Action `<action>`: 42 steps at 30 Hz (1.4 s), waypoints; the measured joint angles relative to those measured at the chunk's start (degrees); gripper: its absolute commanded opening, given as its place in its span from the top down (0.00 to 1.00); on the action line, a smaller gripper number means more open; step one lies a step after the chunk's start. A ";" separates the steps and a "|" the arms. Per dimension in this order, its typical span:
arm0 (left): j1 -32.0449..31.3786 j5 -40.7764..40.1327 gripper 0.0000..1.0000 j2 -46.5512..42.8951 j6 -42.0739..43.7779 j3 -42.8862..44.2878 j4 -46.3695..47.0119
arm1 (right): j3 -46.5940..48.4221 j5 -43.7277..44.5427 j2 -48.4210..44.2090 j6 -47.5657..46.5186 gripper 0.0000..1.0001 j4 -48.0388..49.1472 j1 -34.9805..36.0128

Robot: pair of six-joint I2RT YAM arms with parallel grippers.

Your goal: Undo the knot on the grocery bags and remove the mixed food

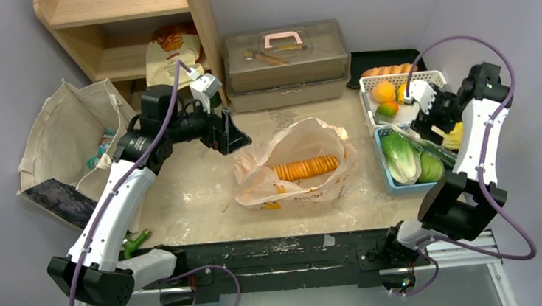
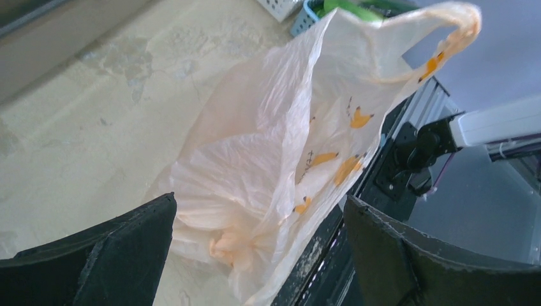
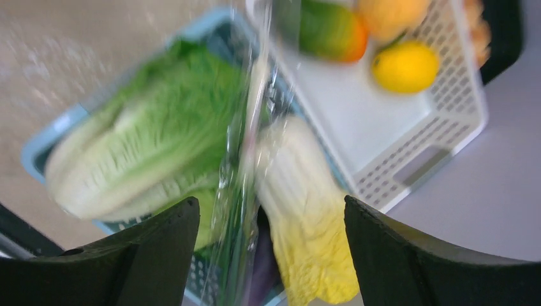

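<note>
The pale-orange grocery bag [image 1: 295, 169] lies open at mid-table with a long ridged orange item [image 1: 305, 168] inside. My left gripper [image 1: 233, 135] is open and empty just left of the bag. In the left wrist view the bag [image 2: 268, 140] fills the space ahead of that gripper [image 2: 260, 201]. A small peach twist of plastic [image 2: 226, 245] sits low between the fingers; I cannot tell if it is a tied knot. My right gripper [image 1: 431, 118] is open over the blue basket [image 1: 386, 169], above a yellow-green long cabbage [image 3: 306, 210] and a green leafy head [image 3: 153, 146].
A white basket [image 1: 428, 78] holds round orange fruits [image 1: 383, 91]. A clear toolbox [image 1: 286, 63] and a wooden shelf [image 1: 124, 32] stand at the back. A cloth tote [image 1: 67, 141] lies at the left. A green item [image 1: 137, 242] lies by the left arm's base.
</note>
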 measured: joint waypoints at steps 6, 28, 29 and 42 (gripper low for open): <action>-0.02 0.57 0.00 -1.05 1.27 -10.88 1.36 | 13.03 -8.92 -5.25 20.33 0.34 0.90 22.49; -5.92 2.23 1.00 1.92 12.09 -24.15 4.52 | -29.66 3.89 -18.67 48.87 0.92 34.51 70.62; -7.04 2.40 1.00 0.20 14.99 -24.83 4.31 | -31.56 5.22 -19.21 48.54 0.92 36.24 70.84; -15.06 1.07 1.00 -7.56 38.34 -32.15 -3.61 | -49.29 12.57 -18.51 46.90 0.46 55.58 74.27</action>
